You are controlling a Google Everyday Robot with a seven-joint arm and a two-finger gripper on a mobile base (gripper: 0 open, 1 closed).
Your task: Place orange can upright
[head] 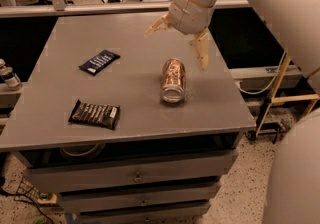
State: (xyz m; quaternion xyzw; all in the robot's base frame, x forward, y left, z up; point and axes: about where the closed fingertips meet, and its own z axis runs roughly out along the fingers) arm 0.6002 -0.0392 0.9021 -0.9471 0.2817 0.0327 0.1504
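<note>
Orange can (173,80): lying on its side on the grey table (60,93) — its round end faces the front edge.
Gripper (177,39): just behind the can and above it, clear of it — fingers spread wide, holding nothing.
Blue packet (99,62): flat, well to the left of the can, slightly further back.
Dark packet (95,114): flat, left of the can and nearer the front edge.

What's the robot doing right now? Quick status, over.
Gripper open, hovering just behind the orange can. Can on its side, ungrasped. Blue packet and brown packet lie off left, not blocking.
</note>
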